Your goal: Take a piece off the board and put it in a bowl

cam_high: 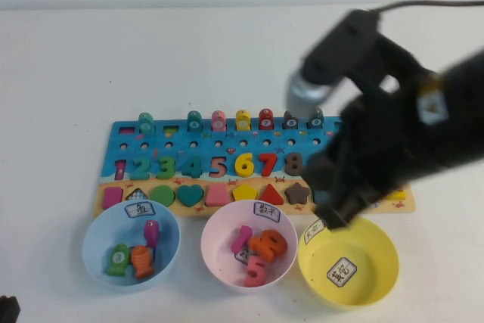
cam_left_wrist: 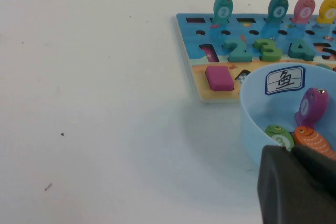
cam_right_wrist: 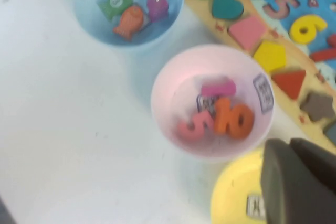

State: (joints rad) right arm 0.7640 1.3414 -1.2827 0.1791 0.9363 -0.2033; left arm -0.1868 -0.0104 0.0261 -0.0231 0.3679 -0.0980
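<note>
I see the piece [cam_right_wrist: 233,119] in the bowl [cam_right_wrist: 168,77]; right gripper [cam_high: 340,213] above the yellow bowl [cam_high: 378,277], left gripper [cam_left_wrist: 294,182] parked, jaw states indeterminate. A low retraction risks clipping a rim.

Orange piece [cam_high: 268,244], pale pink bowl [cam_high: 214,259]

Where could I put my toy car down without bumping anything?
Left of the board and blue bowl, the table is bare; behind the board too. It's crowded around the pink bowl, yellow bowl and right gripper. Left gripper is parked front-left.

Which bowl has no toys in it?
The yellow bowl, under the right gripper. The pink bowl holds numbers; the blue bowl holds fish.
</note>
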